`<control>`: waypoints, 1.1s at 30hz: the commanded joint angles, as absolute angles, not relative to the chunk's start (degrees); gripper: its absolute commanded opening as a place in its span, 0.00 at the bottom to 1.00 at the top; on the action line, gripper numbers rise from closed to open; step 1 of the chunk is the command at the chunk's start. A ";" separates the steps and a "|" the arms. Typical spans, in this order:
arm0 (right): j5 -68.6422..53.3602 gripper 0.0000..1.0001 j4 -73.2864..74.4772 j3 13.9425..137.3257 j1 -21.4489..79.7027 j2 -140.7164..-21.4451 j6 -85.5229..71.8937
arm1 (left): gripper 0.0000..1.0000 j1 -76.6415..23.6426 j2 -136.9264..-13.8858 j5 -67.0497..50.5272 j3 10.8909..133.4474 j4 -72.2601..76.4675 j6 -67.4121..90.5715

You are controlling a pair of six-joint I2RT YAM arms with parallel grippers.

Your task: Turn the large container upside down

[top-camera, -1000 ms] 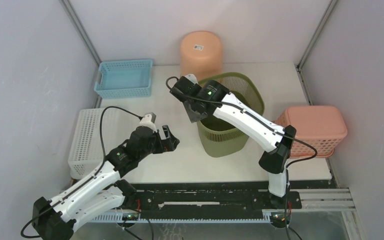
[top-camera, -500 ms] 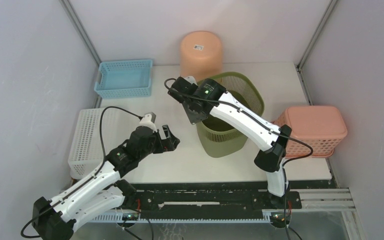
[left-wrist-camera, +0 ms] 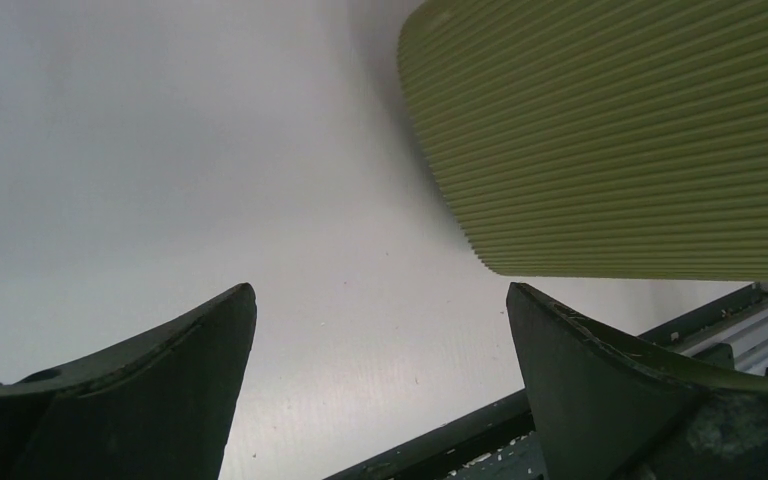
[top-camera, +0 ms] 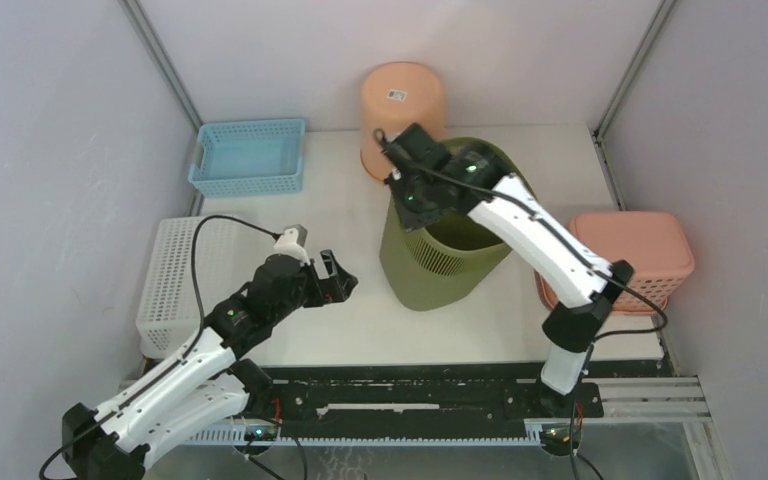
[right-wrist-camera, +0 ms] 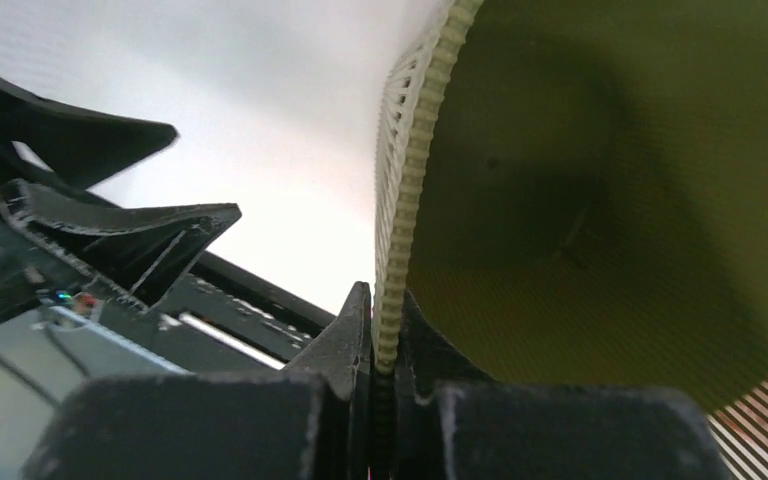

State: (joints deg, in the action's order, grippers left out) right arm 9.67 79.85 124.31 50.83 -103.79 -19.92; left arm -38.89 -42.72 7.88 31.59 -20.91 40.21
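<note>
From above, the green bin (top-camera: 440,255) sits in the middle of the worktop (top-camera: 340,200) and leans. Its base is low toward the near left and its mouth is raised and turned toward the far right. Its long axis, base to mouth, therefore runs at a slant rather than plumb. I cannot tell whether the base edge touches the worktop. The right arm (top-camera: 550,250) reaches over the bin, with its jaws closed on the near-left part of the rim. The left arm (top-camera: 260,310) hangs apart to the bin's left, its jaws spread wide and holding nothing. An upturned peach bucket (top-camera: 403,100) stands just behind the bin, and a pink basket (top-camera: 630,255) lies to its right.

The left wrist view shows the bin's ribbed wall filling the upper right. Bare worktop lies between the parted jaws, and the bin is near them but not touching.

The right wrist view shows the jaws pinching the thin latticed rim edge-on. Beyond them the hollow inside can be seen down to the base.

The step in hand looks like tipping the bin over by its rim. Doing it well probably means swinging the rim through a smooth arc so the base pivots rather than skids. The pinch on so thin an edge could slip or flex, so the turn is best made slowly. The free left arm could steady the wall. The bucket and the basket leave little room, so the near side looks like the safer way to roll.
</note>
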 commanded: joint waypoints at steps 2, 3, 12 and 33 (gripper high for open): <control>-3.86 0.00 65.56 122.02 45.11 -93.21 -19.90 | 1.00 -39.11 -38.69 9.29 31.11 -21.90 41.23; -6.54 0.00 64.04 120.91 43.93 -91.96 -20.43 | 1.00 -39.11 -38.19 9.41 31.55 -22.42 41.22; -28.34 0.00 34.14 91.04 28.90 -77.27 -33.31 | 1.00 -39.11 -33.73 10.75 33.67 -25.84 41.74; -40.34 0.00 -39.28 41.97 21.89 -79.85 -72.37 | 1.00 -39.07 -23.88 16.60 39.50 -34.10 43.29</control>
State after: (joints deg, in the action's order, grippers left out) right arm -37.67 -21.06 44.05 22.31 -77.67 -65.98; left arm -38.87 -24.29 14.59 36.93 -33.56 42.33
